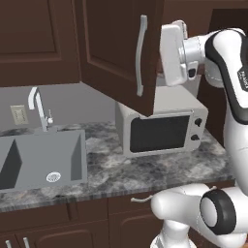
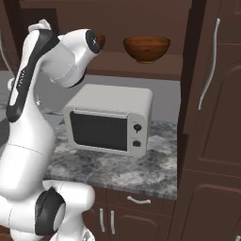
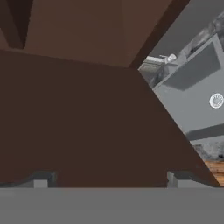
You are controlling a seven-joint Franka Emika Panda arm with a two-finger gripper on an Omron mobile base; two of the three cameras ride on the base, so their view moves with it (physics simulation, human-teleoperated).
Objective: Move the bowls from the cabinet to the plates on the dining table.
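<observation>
Opening the cabinet [image 2: 141, 14] looks like the step in hand, with the reach for the bowls yet to come; no bowl is off its shelf. Its left door [image 1: 121, 48] stands swung out over the marble table [image 1: 116, 172], long bar handle [image 1: 140, 55] facing the room, and the hand sits at that door's free edge, right beside its inner face. The right door [image 2: 212, 84] also stands ajar beside the open shelf. On the table below are the double sink [image 1: 43, 160] and a white microwave [image 2: 108, 120]. One reddish-brown wooden bowl [image 2: 146, 48] rests upright on the shelf above the microwave; the rim of what may be the second bowl [image 2: 100, 40] peeks out behind the arm's wrist. From the hand view, the pincer [image 3: 109, 180] has its two tips spread wide with nothing between them, dark door panel close ahead. I judge the next move calls for pushing the left door further open with the hand against its inner face, before approaching the nearer bowl's rim level enough to pinch it without knocking the other.
</observation>
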